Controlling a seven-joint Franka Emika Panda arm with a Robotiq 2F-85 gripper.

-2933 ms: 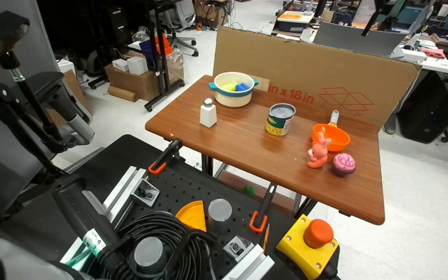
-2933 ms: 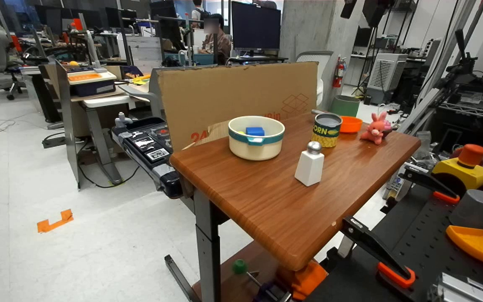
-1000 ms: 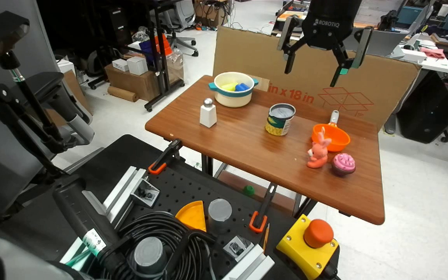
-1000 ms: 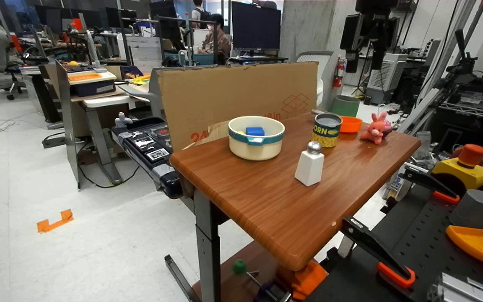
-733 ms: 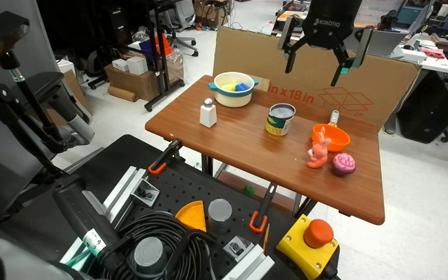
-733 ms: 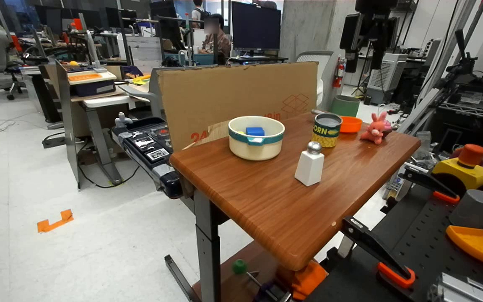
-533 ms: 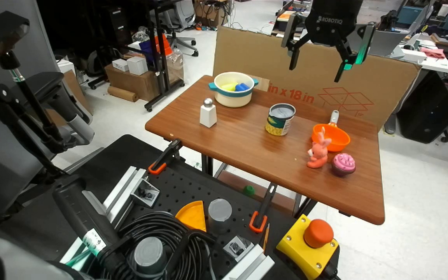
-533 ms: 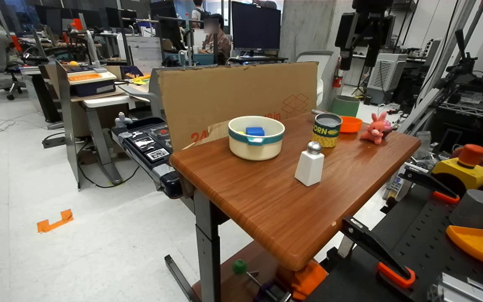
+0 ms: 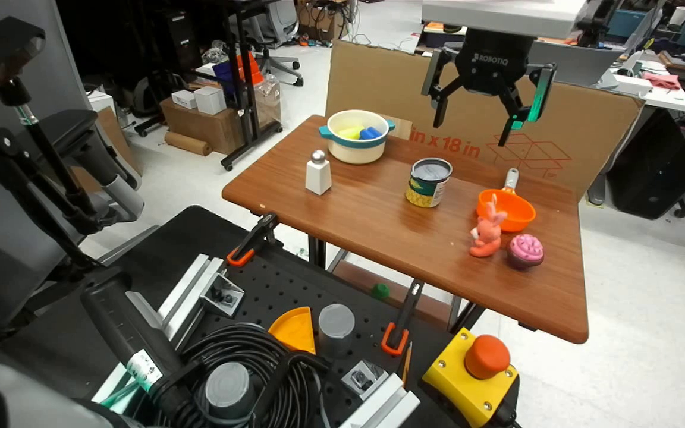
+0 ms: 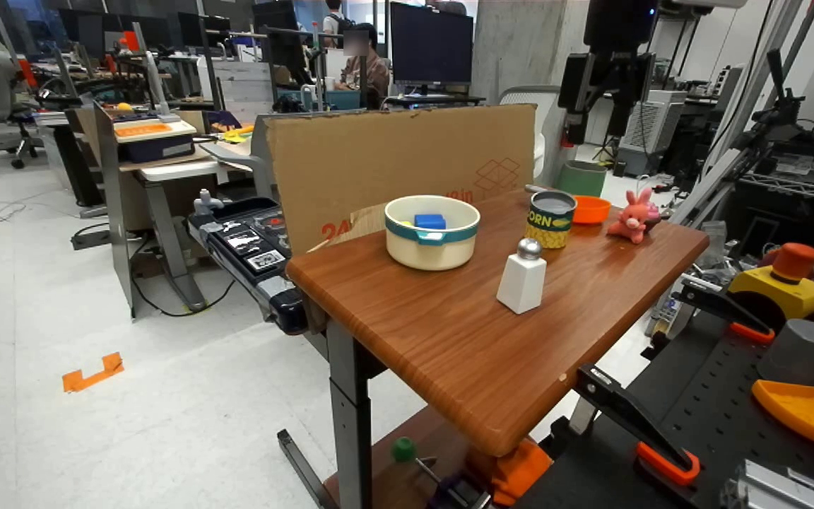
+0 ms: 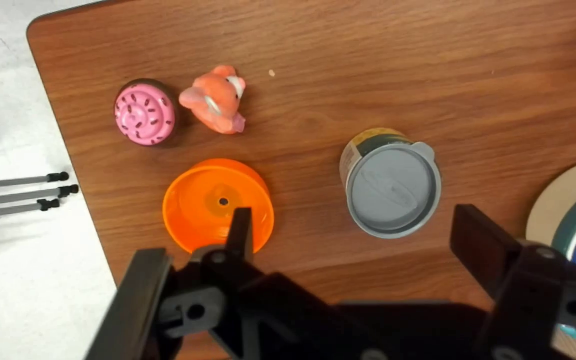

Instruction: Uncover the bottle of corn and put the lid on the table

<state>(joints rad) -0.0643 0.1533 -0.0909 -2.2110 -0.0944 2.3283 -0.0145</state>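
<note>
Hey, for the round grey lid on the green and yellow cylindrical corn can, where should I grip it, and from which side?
Probably the small rounded grey tab, from straight above, pinching its two sides: it juts out from the lid, whose centre is sunken, and the corn can stands upright, lid facing up.

On the table (image 9: 366, 220) in an exterior view, the corn can (image 9: 423, 193), lid (image 9: 431, 171) on top, stands between the shaker (image 9: 319, 176) and pot (image 9: 355, 154), left, and the pan (image 9: 516, 213), toy rabbit (image 9: 487, 235) and cupcake (image 9: 525, 251), right; apparently blocks (image 9: 370, 133) lie in the pot.
</note>
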